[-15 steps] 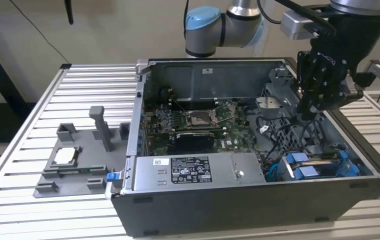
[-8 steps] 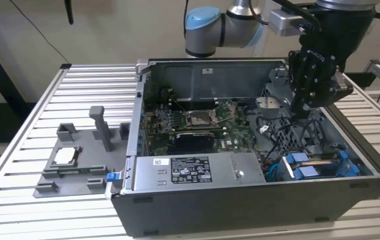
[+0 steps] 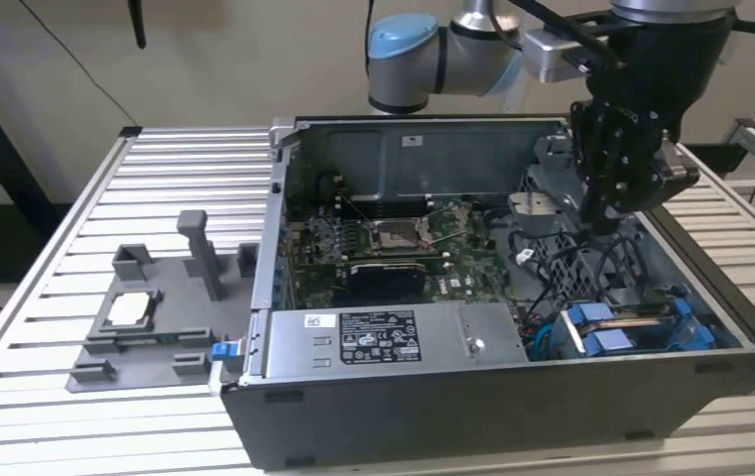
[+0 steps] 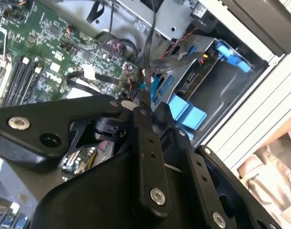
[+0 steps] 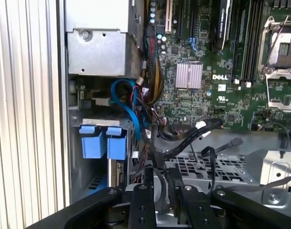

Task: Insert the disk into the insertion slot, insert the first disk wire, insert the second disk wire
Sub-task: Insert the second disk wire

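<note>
**A:** What's the biggest thing here?

**B:** A slatted metal table. An open computer case stands on it, and the arm reaches down into the case from above.

**A:** And inside?

**B:** In the exterior view a grey power box lies along the near wall. The green circuit board lies behind it. Outside the case, on the exterior view's left, a grey stand sits on the table.

**A:** Where's the disk?

**B:** The disk sits in its bay, in the near corner of the case on the exterior view's right. Its two blue tabs face up beside the power box. Both wrist views show the same blue tabs.

**A:** And the gripper?

**B:** The gripper hangs inside the case, behind the disk and apart from it. It is over the perforated metal floor next to the circuit board.

**A:** What are the jaws doing?

**B:** They are part open. In the first wrist view a black wire lies beyond the gap between the fingers. In the second wrist view the same wire runs away from the fingertips across the case.
</note>
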Available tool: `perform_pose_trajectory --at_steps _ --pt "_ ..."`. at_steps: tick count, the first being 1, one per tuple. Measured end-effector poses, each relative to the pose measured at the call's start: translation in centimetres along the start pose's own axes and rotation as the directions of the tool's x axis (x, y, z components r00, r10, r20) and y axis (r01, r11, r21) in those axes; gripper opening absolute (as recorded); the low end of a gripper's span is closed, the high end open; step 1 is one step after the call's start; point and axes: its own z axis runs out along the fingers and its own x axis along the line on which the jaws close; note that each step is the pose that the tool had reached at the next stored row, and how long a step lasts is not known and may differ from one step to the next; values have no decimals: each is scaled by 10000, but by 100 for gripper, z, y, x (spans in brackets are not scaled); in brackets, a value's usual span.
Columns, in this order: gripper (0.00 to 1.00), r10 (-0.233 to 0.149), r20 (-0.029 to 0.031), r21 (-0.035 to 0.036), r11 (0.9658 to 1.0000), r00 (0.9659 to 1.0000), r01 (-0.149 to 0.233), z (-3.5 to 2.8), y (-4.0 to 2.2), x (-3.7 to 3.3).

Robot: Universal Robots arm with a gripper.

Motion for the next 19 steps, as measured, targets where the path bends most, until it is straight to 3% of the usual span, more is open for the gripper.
perform_pose_trajectory --at_steps 4,8,11,19 --pt "27 28 -28 457 9990 10000 -26 -10 120 -5" --pt "27 51 -56 841 9964 10000 -46 -17 231 -8" --pt "27 -13 -86 881 9961 10000 21 -10 288 -10" --pt "27 -570 -106 959 9937 9983 578 34 332 -16"
